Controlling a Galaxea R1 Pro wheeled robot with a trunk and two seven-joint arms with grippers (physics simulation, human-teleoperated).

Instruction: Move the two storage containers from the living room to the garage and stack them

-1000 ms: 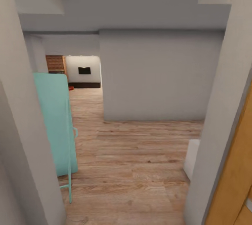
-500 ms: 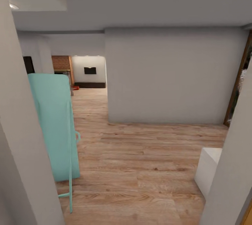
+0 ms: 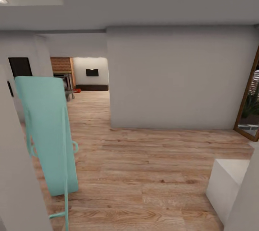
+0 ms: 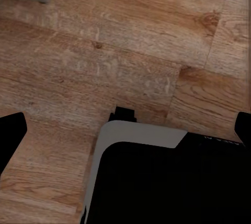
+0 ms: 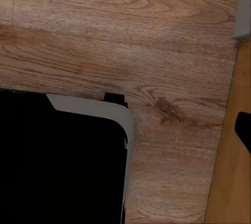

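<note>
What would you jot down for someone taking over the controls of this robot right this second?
Left gripper: dark fingertips at the edges of its wrist view, spread wide, nothing between them. Right gripper: one fingertip shows at the frame edge, so open or shut cannot be told; nothing held in sight.
Position: wood-floored hallway, a turquoise standing mirror on the left, a grey wall ahead.
Containers: a small red-orange patch on the floor beyond the far doorway, near the brick wall, may be one; too small to be sure.
Done: nothing carried yet.
Left: fetch both containers, stack them in the garage.
</note>
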